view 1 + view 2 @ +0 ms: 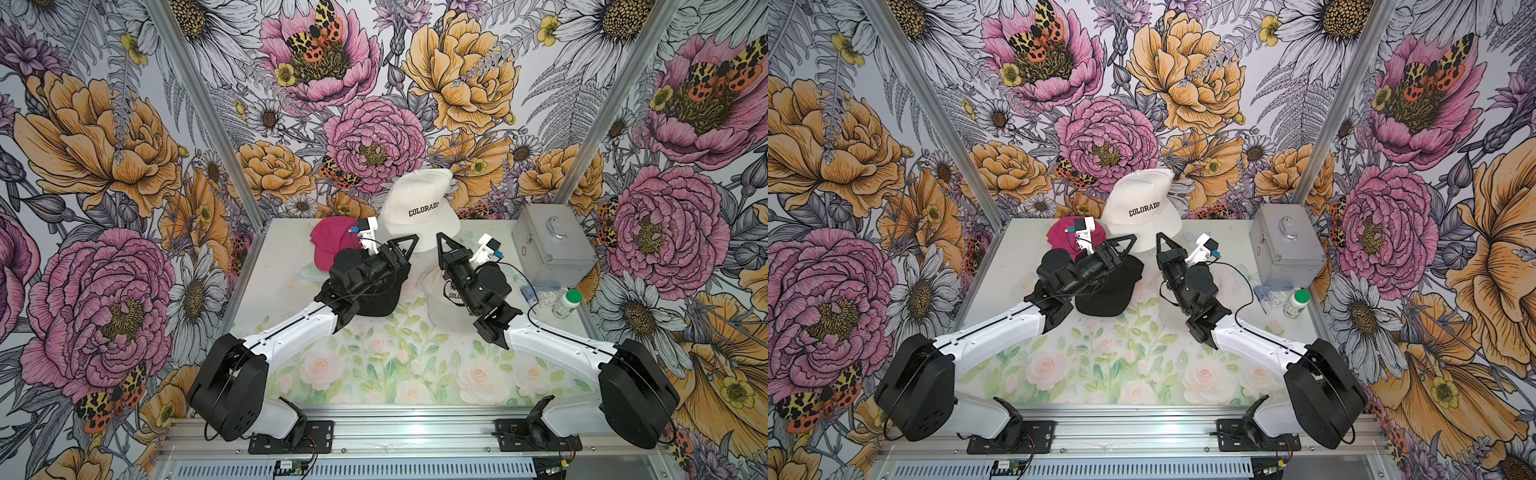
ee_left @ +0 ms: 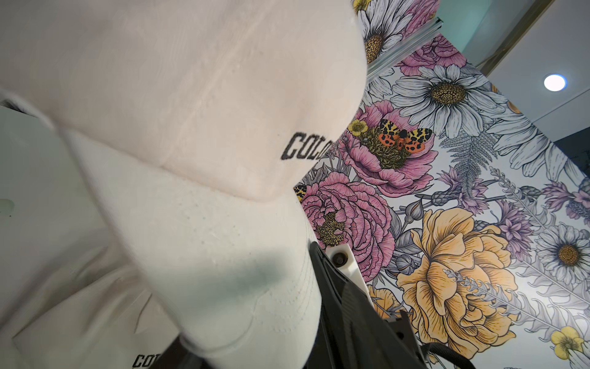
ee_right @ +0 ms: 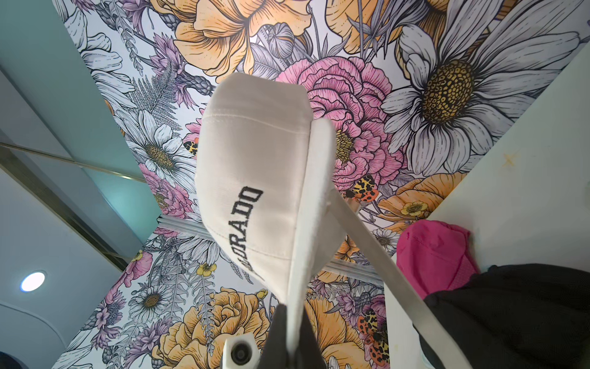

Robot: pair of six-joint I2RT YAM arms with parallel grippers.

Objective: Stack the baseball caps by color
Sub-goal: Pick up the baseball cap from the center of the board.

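Note:
A cream "COLORADO" cap is held up at the back centre. My right gripper is shut on its brim edge. My left gripper is at the brim's other side; its fingers stand apart with the brim between them. A second cream cap lies on the table under the right arm. A black cap lies under the left wrist, and a pink cap sits at the back left.
A silver metal case stands at the back right. In front of it are a clear plastic bag and a white green-lidded bottle. Flowered walls close in the table on three sides.

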